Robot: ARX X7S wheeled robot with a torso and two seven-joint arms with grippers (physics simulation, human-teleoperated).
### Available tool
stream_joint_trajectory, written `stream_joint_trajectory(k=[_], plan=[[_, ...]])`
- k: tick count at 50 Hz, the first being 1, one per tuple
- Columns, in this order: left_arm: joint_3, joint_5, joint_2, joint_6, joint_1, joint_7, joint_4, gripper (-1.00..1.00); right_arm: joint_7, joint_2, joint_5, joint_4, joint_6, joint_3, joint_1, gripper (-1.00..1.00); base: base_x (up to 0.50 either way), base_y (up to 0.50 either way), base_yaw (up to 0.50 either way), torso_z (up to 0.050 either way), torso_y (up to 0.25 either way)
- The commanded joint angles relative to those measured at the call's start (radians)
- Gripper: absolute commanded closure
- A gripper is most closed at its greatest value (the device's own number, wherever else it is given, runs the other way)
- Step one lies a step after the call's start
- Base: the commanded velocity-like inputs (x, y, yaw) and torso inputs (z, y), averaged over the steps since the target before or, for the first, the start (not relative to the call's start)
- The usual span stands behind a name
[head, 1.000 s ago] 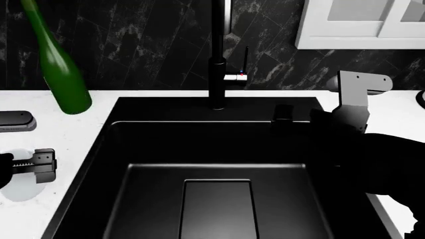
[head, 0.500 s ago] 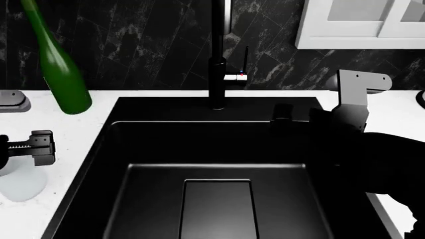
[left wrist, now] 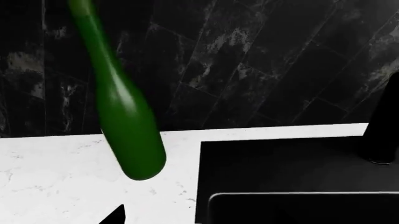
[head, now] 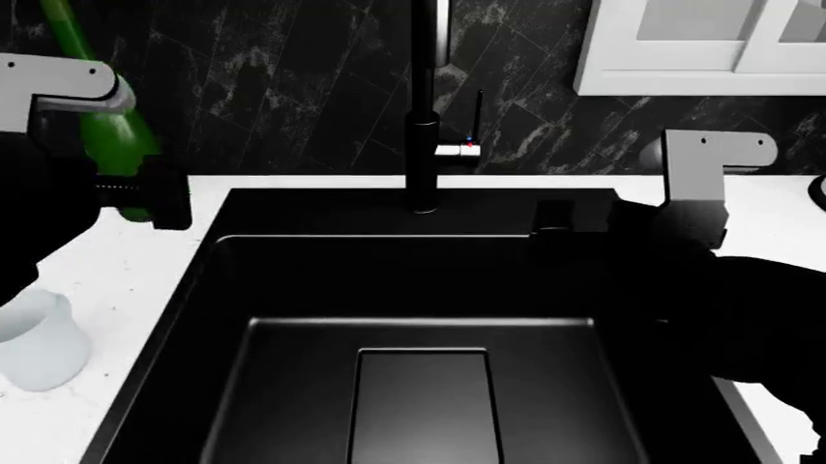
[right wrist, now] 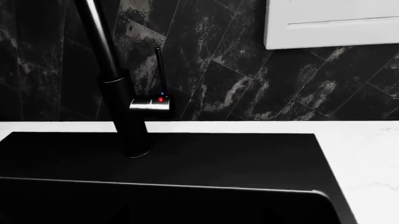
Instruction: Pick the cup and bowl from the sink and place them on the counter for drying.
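1. White, faintly see-through cup point(head: 39, 340) stands upright on the left worktop point(head: 123, 275): light, slick, brittle, best gripped across its wall.
2. Sink point(head: 427, 290) looks bare; bowl unseen.
3. Both my pincers' openings: cannot tell.

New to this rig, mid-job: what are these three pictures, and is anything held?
This is a simulated two-armed robot at a kitchen sink. The head view looks down from its head at the black sink with its faucet, set in a white counter. Its left gripper is raised at that view's left, before a green bottle; the right gripper hangs over the sink's back right corner. The other two pictures come from cameras by each gripper: the left shows the bottle, the right the faucet. The cup stands on the counter, apart from both grippers. No bowl is in view. Nothing seems held, though the jaws are too dark to read.
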Motion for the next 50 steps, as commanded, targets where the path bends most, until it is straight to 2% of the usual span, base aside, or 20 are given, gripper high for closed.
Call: stream_joint_trajectory(k=[1, 27, 34, 44, 50], plan=[[0.047, 0.008, 0.064, 0.013, -0.075, 0.013, -0.005, -1.00, 0.003, 0.014, -0.006, -0.023, -0.007, 0.000, -0.006, -1.00, 0.00, 0.00, 0.00, 0.000, 0.000], [0.128, 0.080, 0.169, 0.094, -0.099, 0.076, -0.034, -1.00, -0.021, 0.036, -0.047, -0.016, -0.011, -0.030, 0.023, -1.00, 0.00, 0.00, 0.00, 0.000, 0.000], [0.154, 0.106, 0.196, 0.116, -0.101, 0.098, -0.049, -1.00, -0.006, 0.053, -0.017, -0.025, -0.027, 0.013, -0.002, -1.00, 0.00, 0.00, 0.00, 0.000, 0.000], [0.224, 0.185, 0.257, 0.163, -0.130, 0.164, -0.115, -1.00, -0.049, 0.039, -0.058, 0.028, -0.012, -0.038, 0.086, -1.00, 0.00, 0.00, 0.00, 0.000, 0.000], [0.290, 0.258, 0.297, 0.184, -0.224, 0.247, -0.220, -1.00, -0.092, 0.012, -0.082, 0.118, 0.023, -0.084, 0.229, -1.00, 0.00, 0.00, 0.00, 0.000, 0.000]])
